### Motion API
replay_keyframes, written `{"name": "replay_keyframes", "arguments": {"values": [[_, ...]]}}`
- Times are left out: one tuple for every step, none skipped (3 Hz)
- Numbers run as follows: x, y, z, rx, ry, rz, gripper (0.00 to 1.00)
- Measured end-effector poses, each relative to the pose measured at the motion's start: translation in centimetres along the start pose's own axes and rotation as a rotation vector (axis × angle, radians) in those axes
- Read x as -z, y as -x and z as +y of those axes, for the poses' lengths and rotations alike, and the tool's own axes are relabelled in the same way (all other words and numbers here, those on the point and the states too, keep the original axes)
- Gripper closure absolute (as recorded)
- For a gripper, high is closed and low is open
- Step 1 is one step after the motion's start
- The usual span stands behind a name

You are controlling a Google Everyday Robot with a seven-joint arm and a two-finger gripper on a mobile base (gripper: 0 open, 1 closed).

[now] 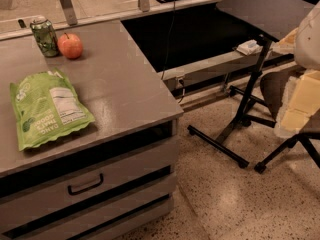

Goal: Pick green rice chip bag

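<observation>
Gripper partly in frame at the right edge, open. Green rice chip bag (47, 109) lies flat, left of frame, near the front edge of the counter (125, 79). My worry: the flat crinkly pouch slips the pinch or gets shoved off.

You can see part of the gripper; it lies at the right edge of this view. The print on the flat bright-green crinkly snack pouch (47, 109) is too small to read. The right edge cuts off the dark padded chair (274, 89), and the left edge the grey countertop (120, 79).
</observation>
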State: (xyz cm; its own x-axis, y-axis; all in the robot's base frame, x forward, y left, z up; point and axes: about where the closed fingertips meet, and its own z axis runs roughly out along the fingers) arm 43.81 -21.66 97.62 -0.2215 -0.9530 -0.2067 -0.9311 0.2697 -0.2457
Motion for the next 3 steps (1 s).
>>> {"name": "replay_keyframes", "arguments": {"values": [[0.0,0.0,0.0,0.0,0.0,0.0,0.0],[-0.4,2.2,-1.9,0.068,-0.002,0.003,0.0],[-1.8,7.0,-5.3,0.246,0.022,0.017,0.0]]}}
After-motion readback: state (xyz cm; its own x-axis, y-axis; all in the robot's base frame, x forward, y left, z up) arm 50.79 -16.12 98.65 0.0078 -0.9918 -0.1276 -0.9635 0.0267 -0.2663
